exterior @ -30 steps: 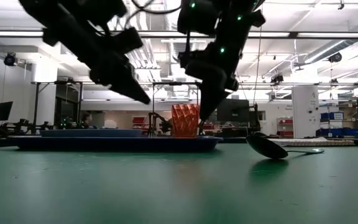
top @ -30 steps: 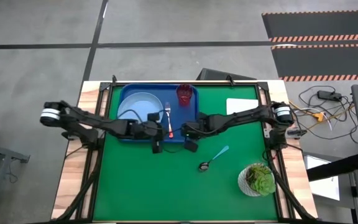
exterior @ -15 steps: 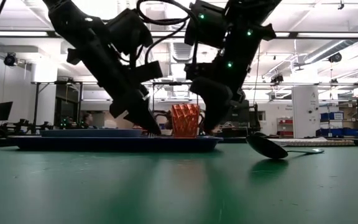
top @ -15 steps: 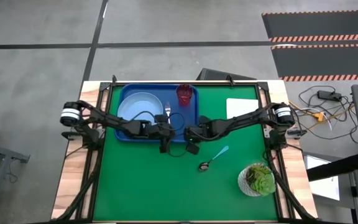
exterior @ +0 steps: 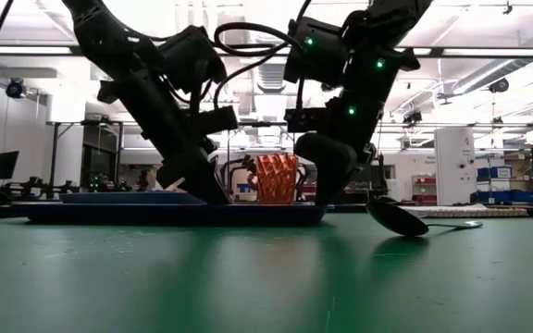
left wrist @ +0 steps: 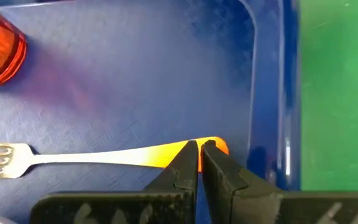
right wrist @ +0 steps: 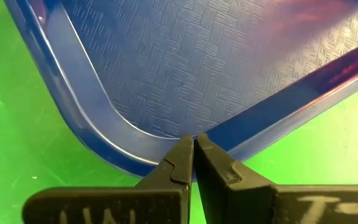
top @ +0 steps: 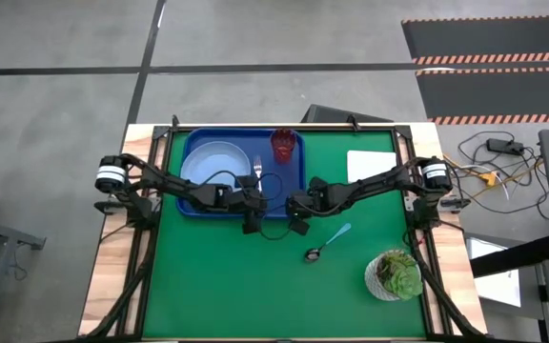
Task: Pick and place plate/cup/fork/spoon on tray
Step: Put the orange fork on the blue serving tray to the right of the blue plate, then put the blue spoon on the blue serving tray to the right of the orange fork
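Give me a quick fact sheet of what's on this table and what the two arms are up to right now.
tray: far left part of the table
on tray: plate, cup, fork
off tray: spoon, lying on the green mat
left gripper: shut, tips at the fork's orange handle end
right gripper: shut, at the tray's near right corner rim
other items: potted plant, white pad
left to do: spoon

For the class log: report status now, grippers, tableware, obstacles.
Left gripper shut at fork handle on tray. Right gripper shut at tray corner. Spoon on table. Nothing blocking it.
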